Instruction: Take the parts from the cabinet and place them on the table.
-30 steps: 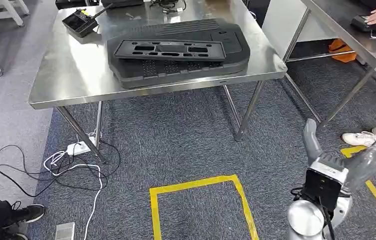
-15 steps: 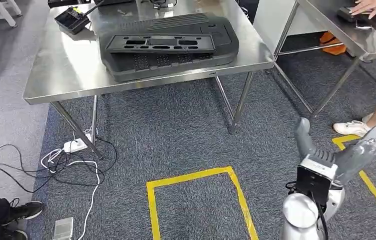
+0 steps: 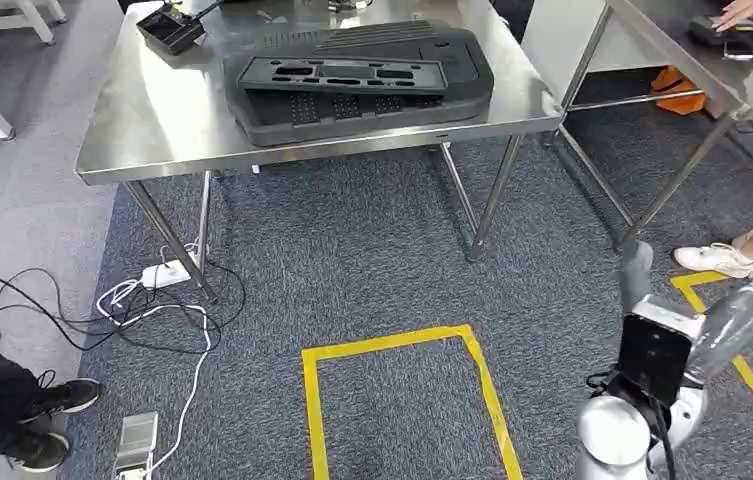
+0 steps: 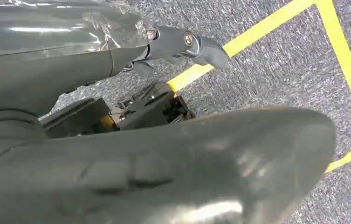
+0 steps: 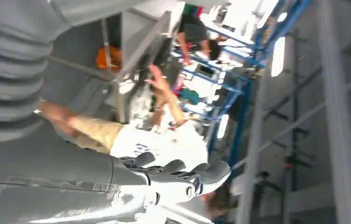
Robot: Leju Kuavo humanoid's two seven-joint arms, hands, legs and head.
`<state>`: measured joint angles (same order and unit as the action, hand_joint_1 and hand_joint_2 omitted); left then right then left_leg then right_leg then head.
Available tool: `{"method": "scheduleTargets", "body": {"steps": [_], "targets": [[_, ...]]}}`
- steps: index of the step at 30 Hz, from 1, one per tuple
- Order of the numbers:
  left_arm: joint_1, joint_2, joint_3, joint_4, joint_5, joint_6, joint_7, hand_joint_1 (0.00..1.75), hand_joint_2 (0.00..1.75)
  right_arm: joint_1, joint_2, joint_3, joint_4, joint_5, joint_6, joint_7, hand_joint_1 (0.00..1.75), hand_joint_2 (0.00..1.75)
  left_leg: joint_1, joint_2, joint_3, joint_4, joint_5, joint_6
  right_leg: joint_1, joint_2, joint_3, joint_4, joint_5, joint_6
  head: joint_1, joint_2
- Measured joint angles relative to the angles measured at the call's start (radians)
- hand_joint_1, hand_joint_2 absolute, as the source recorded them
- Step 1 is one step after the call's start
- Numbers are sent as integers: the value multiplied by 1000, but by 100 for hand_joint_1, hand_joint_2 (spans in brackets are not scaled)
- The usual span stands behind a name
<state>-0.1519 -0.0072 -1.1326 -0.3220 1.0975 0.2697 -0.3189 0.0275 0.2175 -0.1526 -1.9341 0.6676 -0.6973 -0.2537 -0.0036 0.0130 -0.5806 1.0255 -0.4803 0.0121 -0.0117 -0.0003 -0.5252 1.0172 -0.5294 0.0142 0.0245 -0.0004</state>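
Note:
On the steel table [image 3: 152,130] lies a large black moulded panel [image 3: 452,85], and a narrower slotted black part [image 3: 342,72] rests on top of it. My right hand [image 3: 697,320] hangs low at the right over the carpet, well short of the table, with thumb and fingers spread and nothing in it. In the right wrist view that right hand [image 5: 173,179] has its fingers stretched out and holds nothing. In the left wrist view my left hand [image 4: 164,158] is empty above the carpet, its fingers [image 4: 187,42] held apart from the thick thumb.
A small black tray [image 3: 170,28] sits at the table's far left corner. A second steel table [image 3: 692,60] stands to the right, with a person's hand [image 3: 752,12] on it and a shoe [image 3: 717,258] beside it. Yellow floor tape [image 3: 392,345], cables [image 3: 162,272] and another person's shoes [image 3: 42,420] are on the carpet.
The camera has shifted, so the whole scene sits a little differently. My right hand stays spread and empty, its fingers slightly lower. The shoes at the left now show further into the picture.

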Motion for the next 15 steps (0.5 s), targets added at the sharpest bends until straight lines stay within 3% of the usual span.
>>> {"method": "scheduleTargets", "body": {"steps": [3, 5, 7, 8, 9, 10, 12, 13, 14, 15], "targets": [[1, 0, 0, 0, -3, 0, 0, 0, 0, 6, -8, -1, 10, 0, 0, 13, 0, 175, 0, -4, -2, 1, 4, -19, -5, -3, -13, -9, 18, -19, -3, 0], [1, 0, 0, 0, -3, 0, 0, 0, 0, 6, -8, -2, 14, 0, 0, 15, 0, 175, 4, -6, -38, 77, -70, -32, -8, -4, -24, -9, 32, -29, -16, 0], [2, 0, 0, 0, -4, 0, 0, 0, 0, 7, -9, -2, 18, 2, 0, 19, 0, 175, 8, -6, -96, 236, -164, -40, -7, -6, -43, -8, 46, -33, -30, 0], [3, 0, 0, 0, -5, 0, 0, 0, 0, 8, -11, -2, 21, 2, 0, 26, 0, 175, 9, -6, -113, 295, -186, -41, -7, -7, -54, -7, 52, -32, -31, 0], [3, 0, 0, 0, -5, -2, 0, 0, 0, 11, -13, -2, 24, 5, 0, 36, 0, 175, 10, -6, -107, 303, -180, -41, -8, -7, -63, -6, 59, -30, -33, 0], [3, 0, 0, 0, -6, -2, 0, 0, 0, 15, -15, -2, 26, 7, 0, 44, 0, 175, 11, -6, -76, 264, -156, -39, -8, -7, -70, -5, 64, -29, -34, 0], [2, 0, 0, 0, -6, -3, 0, 0, 0, 20, -20, -3, 32, 14, 0, 64, 0, 175, 12, -7, 40, 82, -82, -32, -9, -6, -76, -4, 72, -23, -35, 0], [1, 0, 0, 0, -7, -5, 0, 0, 0, 21, -22, -5, 35, 14, 0, 70, 0, 175, 12, -7, 97, -11, -65, -26, -9, -6, -76, -4, 75, -18, -36, 0], [-1, 0, 0, 0, -8, -7, 2, 0, 0, 22, -24, -7, 37, 14, 0, 74, 0, 175, 6, -5, 97, -35, -64, -25, -2, -5, -79, 1, 78, -14, -37, 0], [-1, 0, 0, 0, -9, -8, 2, 0, 0, 23, -28, -8, 39, 14, 0, 75, 0, 175, 5, -6, 92, -33, -58, -18, -5, -6, -79, 0, 83, -6, -32, 0]]}}
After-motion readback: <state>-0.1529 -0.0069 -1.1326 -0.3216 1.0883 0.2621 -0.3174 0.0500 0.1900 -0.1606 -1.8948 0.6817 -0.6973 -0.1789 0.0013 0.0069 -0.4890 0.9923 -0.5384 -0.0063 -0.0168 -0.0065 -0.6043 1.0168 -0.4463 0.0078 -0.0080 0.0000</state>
